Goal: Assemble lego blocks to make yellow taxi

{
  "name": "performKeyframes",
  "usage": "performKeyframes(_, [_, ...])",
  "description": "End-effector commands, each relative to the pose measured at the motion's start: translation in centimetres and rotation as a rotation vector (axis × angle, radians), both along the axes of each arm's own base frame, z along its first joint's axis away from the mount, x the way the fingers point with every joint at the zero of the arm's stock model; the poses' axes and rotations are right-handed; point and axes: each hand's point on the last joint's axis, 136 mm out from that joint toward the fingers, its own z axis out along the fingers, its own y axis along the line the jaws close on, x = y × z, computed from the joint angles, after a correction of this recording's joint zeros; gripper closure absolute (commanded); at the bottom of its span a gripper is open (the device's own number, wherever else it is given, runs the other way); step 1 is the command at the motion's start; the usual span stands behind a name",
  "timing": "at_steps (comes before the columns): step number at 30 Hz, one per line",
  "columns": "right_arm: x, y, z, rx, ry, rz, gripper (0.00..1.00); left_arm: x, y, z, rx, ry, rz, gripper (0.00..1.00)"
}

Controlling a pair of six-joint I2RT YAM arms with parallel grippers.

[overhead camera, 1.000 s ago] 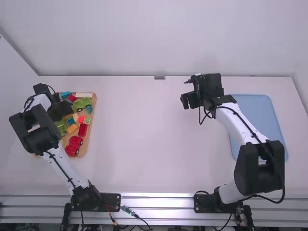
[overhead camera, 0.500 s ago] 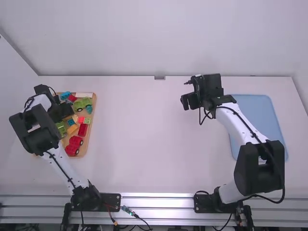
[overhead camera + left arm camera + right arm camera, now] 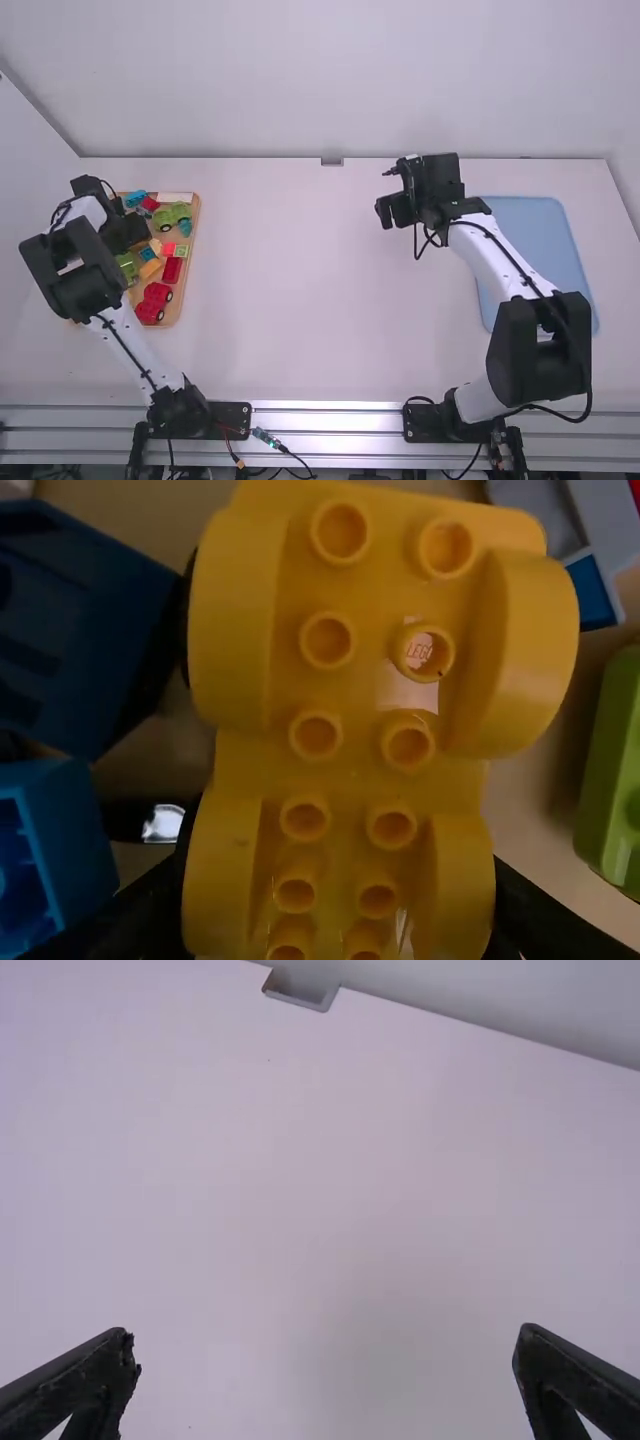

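Over the block tray at the table's left side is my left gripper (image 3: 128, 232), pointing down among the pieces. In the left wrist view a yellow wheeled block base (image 3: 365, 690) with round studs lies lengthwise between the fingers. My left gripper (image 3: 340, 920) is shut on its near part, one finger against each side; the fingertips are partly hidden by the yellow piece. My right gripper (image 3: 393, 210) hangs over the table right of the middle, far from the tray. In the right wrist view the right gripper (image 3: 325, 1345) stands wide open, holding nothing.
The wooden tray (image 3: 190, 265) also holds red wheeled pieces (image 3: 153, 302), a green vehicle (image 3: 172, 215) and several small blocks. Dark blue (image 3: 75, 630) and green (image 3: 615, 770) pieces lie close beside the yellow base. A light blue mat (image 3: 530, 230) lies under the right arm.
The left gripper has shifted very slightly to the right over the tray. The right arm has stayed still.
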Motion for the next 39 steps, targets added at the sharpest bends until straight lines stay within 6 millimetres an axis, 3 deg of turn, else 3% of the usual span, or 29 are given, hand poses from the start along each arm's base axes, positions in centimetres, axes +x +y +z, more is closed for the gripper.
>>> performKeyframes(1, [0.7, 0.2, 1.1, 0.010, -0.025, 0.001, 0.01, -0.1, -0.5, -0.1, -0.015, 0.012, -0.013, 0.38])
performKeyframes(9, [0.7, 0.1, 1.1, 0.010, -0.024, -0.001, 0.01, 0.8, -0.3, 2.0, -0.007, 0.001, -0.021, 0.46])
performKeyframes(10, [0.7, 0.1, 1.1, 0.010, -0.023, -0.001, 0.01, 0.8, -0.3, 2.0, -0.006, 0.001, -0.021, 0.44])
performKeyframes(13, [0.7, 0.1, 1.1, 0.010, -0.023, -0.001, 0.01, 0.6, -0.4, 1.8, -0.001, 0.008, -0.052, 0.22])
performKeyframes(18, [0.7, 0.1, 1.1, 0.010, -0.023, 0.000, 0.01, 0.5, -0.4, 0.9, 0.021, 0.008, -0.114, 0.16])
performKeyframes(23, [0.7, 0.2, 1.1, 0.011, -0.023, 0.001, 0.01, 1.0, -1.2, 0.3, 0.010, -0.026, -0.210, 0.19])
performKeyframes(29, [0.7, 0.0, 1.1, 0.010, -0.024, -0.002, 0.01, 0.9, -1.1, -0.6, 0.019, -0.034, -0.184, 0.22])
performKeyframes(35, [0.7, 0.0, 1.1, 0.011, -0.024, -0.002, 0.01, 0.8, -1.1, -1.4, 0.026, -0.044, -0.178, 0.45])
performKeyframes(39, [0.7, 0.0, 1.1, 0.010, -0.023, -0.002, 0.01, 0.8, -1.1, -1.4, 0.018, -0.047, -0.151, 0.45])
